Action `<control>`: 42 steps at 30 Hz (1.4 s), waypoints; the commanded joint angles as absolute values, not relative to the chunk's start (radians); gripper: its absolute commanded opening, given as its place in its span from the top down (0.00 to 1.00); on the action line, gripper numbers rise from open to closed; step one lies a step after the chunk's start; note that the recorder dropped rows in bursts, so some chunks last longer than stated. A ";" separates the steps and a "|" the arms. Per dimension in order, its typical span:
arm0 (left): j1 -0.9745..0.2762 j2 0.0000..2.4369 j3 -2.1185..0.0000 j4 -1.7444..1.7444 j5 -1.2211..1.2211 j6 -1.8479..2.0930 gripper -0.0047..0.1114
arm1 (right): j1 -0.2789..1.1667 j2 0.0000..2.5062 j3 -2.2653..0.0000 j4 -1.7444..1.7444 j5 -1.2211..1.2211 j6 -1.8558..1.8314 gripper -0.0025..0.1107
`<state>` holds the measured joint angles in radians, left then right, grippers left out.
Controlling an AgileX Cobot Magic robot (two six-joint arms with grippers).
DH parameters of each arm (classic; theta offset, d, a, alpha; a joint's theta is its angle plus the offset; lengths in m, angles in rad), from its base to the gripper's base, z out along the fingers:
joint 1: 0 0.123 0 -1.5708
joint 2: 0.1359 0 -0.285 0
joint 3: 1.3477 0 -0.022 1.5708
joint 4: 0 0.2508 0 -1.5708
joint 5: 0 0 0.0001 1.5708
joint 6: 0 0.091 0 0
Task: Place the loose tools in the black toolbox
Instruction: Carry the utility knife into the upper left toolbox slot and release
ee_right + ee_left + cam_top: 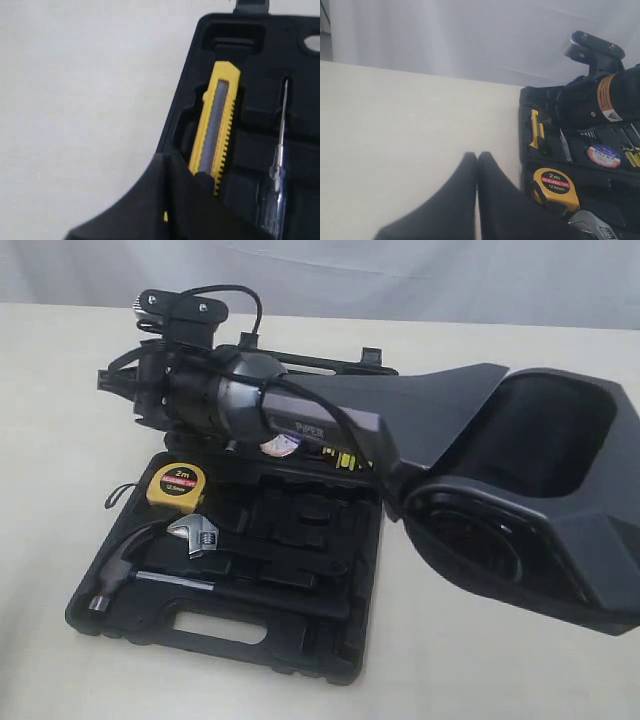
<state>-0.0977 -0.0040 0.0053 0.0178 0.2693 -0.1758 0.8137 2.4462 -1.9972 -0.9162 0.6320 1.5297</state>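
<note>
Plainly most of the work looks done. Off the left edge of the large flat black moulded-plastic toolbox (pixel 300 650), the left gripper (pixel 476 156) hangs over the bare cream table (pixel 395 125) with its two black fingers pressed together on nothing. I judge it is parked clear so the other arm has the case to itself.

Inside the toolbox, at the left of its near half, the yellow tape measure marked 2m (pixel 177 483) sits in its recess. The black-handled hammer (pixel 125 555) and silver adjustable wrench (pixel 197 534) lie just nearer the slot handle.

In the far half, along its left edge, the yellow-and-black utility knife (pixel 216 125) lies lengthwise in a long moulded slot. The right gripper (pixel 165 157) is over one end of the knife, fingers closed tip to tip. Whether they touch it or merely hover above, the wrist view does not settle. Closed fingers there suit pressing the knife home rather than carrying it.

Further right in the same half lies the black tape roll with its white-blue-red label (pixel 603 155), then the yellow-handled screwdrivers (pixel 632 159). Above them the right arm (pixel 300 410) stretches across the toolbox from its right side — hiding much of that half. The orange-and-black pliers show in no view; they may lie under the arm.
</note>
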 commanded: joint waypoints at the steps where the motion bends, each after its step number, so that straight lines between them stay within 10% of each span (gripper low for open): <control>1: -0.103 0.000 0.000 0.023 0.270 -0.175 0.96 | 0.808 2.458 -1.999 -1.000 0.626 1.529 0.98; 42: -0.103 0.000 0.000 0.023 0.270 -0.175 0.96 | 0.867 2.364 -1.999 -1.036 0.640 1.290 0.98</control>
